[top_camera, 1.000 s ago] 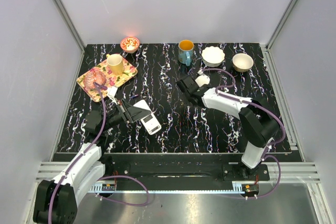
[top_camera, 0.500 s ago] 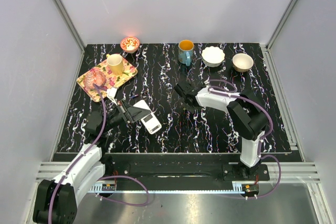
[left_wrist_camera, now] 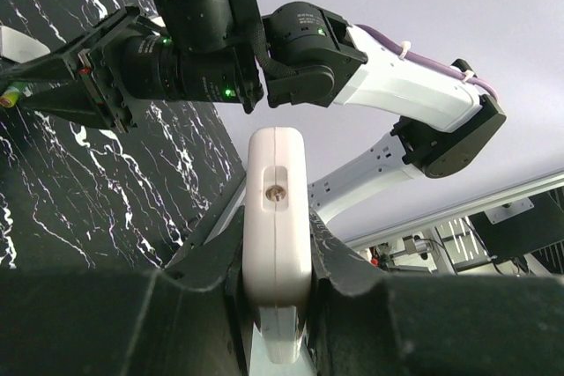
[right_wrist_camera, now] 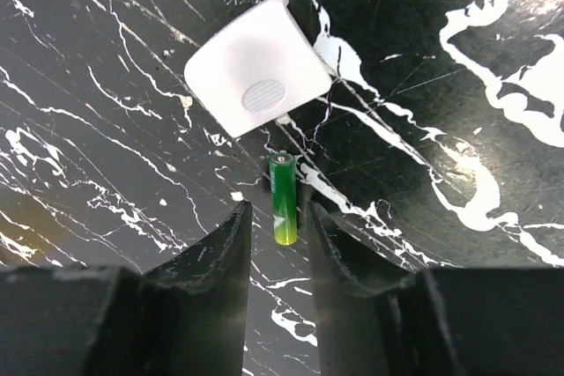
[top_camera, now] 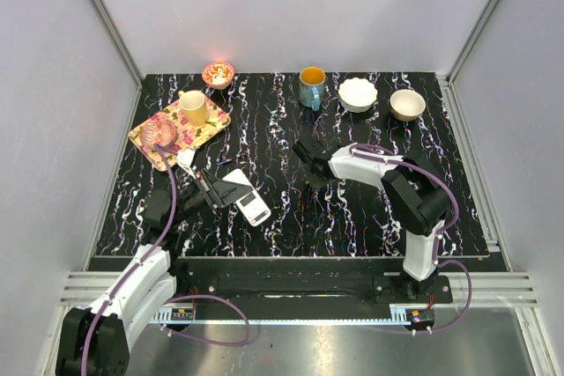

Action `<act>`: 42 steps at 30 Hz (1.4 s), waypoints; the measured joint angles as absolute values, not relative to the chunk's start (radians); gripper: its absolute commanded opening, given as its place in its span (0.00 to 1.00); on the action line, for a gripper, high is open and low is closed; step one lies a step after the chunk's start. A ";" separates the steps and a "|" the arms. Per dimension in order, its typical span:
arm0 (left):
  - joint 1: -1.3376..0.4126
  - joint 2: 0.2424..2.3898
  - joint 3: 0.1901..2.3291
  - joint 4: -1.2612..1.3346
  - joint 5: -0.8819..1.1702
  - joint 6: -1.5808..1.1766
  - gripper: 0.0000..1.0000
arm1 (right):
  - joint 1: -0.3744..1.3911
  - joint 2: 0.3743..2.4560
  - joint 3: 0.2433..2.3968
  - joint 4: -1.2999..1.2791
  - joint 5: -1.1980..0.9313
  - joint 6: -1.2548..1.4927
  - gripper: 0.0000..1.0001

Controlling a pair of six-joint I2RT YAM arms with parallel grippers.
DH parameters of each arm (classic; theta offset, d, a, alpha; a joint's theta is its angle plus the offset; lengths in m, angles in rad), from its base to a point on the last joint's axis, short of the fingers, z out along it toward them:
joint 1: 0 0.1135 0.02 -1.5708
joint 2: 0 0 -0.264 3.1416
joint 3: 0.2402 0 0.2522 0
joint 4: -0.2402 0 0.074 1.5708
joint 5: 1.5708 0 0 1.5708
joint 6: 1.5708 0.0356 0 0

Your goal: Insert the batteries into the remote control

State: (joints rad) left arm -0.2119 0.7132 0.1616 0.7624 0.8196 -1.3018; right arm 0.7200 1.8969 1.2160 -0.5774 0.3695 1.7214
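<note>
Your left gripper (left_wrist_camera: pixel 276 257) is clenched on the remote control (left_wrist_camera: pixel 276 191), held edge-up at about 8 o'clock from the table (top_camera: pixel 291 226) centre. Your right gripper (right_wrist_camera: pixel 279 217) is unclenched, jaws either side of the green battery (right_wrist_camera: pixel 284 198) (touching neither), with a white cover (right_wrist_camera: pixel 257 68) at the battery's 12 o'clock.

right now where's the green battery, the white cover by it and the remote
green battery (right_wrist_camera: pixel 284 198): right wrist view, middle of its body
white cover (right_wrist_camera: pixel 257 68): right wrist view, flat face above the ribbed patch
remote (left_wrist_camera: pixel 276 235): left wrist view, narrow edge below the screw
</note>
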 measured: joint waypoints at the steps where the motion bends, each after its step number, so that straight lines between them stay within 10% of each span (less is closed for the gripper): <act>1: -0.212 0.706 0.160 0.755 0.819 -1.302 0.00 | 0.720 1.899 1.220 -0.576 0.366 1.722 0.43; 16: -0.212 0.686 0.155 0.717 0.817 -1.299 0.00 | 0.738 1.866 1.241 -0.642 0.345 1.574 0.59; 31: -0.213 0.663 0.155 0.679 0.793 -1.272 0.00 | 0.749 1.681 1.180 -0.412 0.233 0.409 0.75; 42: -0.213 0.669 0.156 0.663 0.828 -1.228 0.00 | 0.750 1.823 1.176 -0.360 0.170 0.101 0.83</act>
